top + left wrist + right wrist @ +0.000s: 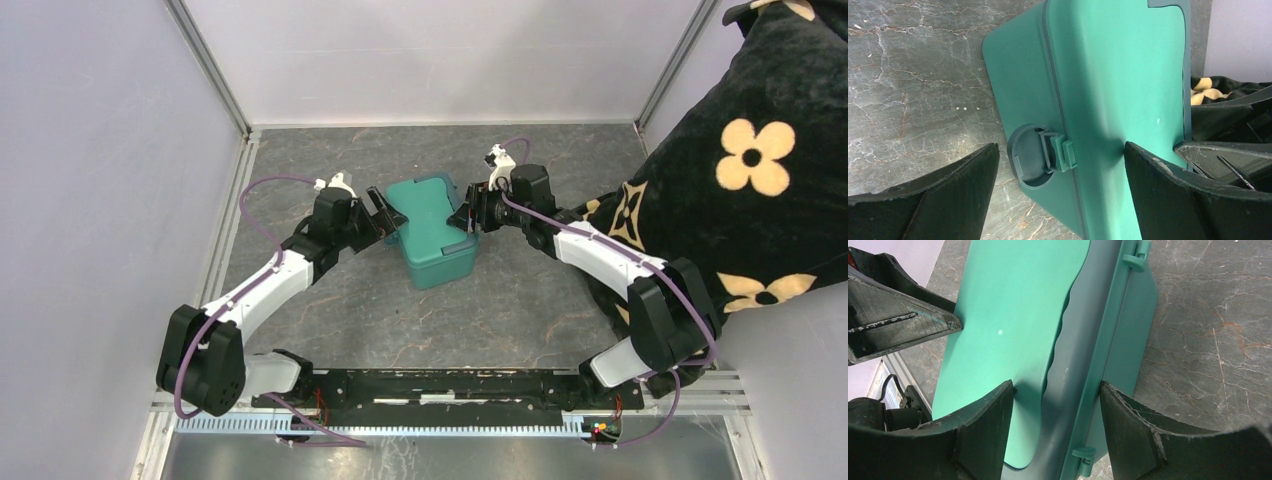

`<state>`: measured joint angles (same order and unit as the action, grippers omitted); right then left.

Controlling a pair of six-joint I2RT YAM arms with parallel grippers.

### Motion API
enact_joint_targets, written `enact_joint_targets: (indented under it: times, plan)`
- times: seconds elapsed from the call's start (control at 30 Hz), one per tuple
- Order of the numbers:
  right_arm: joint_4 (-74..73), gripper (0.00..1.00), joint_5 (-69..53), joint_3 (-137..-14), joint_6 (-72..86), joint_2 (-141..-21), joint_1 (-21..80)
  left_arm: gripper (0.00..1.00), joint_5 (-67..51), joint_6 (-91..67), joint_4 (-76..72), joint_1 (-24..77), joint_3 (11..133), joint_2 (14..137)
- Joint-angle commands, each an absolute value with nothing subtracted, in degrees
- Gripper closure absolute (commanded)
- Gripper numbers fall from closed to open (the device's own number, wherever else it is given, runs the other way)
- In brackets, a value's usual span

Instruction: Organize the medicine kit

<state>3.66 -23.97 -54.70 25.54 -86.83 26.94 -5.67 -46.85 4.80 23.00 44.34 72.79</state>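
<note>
The medicine kit (pixel 432 230), a teal-green box with its lid down, sits in the middle of the table. My left gripper (pixel 385 222) stands open at its latch side. In the left wrist view (pixel 1062 165) one finger hangs over the bare table and the other rests against the lid (pixel 1118 75), with the latch (pixel 1058 152) between them. My right gripper (pixel 468 215) is at the opposite, hinged side. In the right wrist view (pixel 1055 390) one of its fingers presses on the lid (pixel 1008 305) and the other on the rim by the hinge pins (pixel 1083 455).
A black plush cloth with cream flowers (pixel 750 170) bulges in over the right side of the table, close behind my right arm. Pale walls and metal rails (pixel 225 230) close off the left and back. The arms' base bar (pixel 450 385) runs along the near edge.
</note>
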Motion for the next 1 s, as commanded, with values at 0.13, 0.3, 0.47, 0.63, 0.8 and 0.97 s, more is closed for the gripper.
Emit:
enact_joint_targets:
  times: [0.13,0.3,0.47,0.63,0.8,0.97]
  plan:
    - [3.52,0.34,-23.99,-52.47,26.3,-85.37,28.9,0.04,-8.62,-51.07,0.63,23.37,42.24,73.03]
    - [3.59,0.35,-23.65,-52.37,26.35,-85.36,29.07,0.11,-9.33,-52.53,0.92,23.42,41.43,71.77]
    - [3.78,0.35,-23.71,-52.38,26.37,-85.51,29.35,0.17,-8.44,-51.87,2.18,23.38,41.74,71.17]
    - [3.78,0.35,-23.72,-52.47,26.29,-85.69,29.44,0.23,-8.69,-51.77,2.2,23.43,41.93,71.25]
    - [3.69,0.35,-23.49,-52.46,26.11,-85.81,29.5,0.3,-9.32,-51.42,2.37,23.5,42.63,71.66]
    - [3.69,0.35,-23.39,-52.47,26.06,-86.03,29.62,0.36,-8.77,-50.34,4.51,24.96,44.6,72.39]
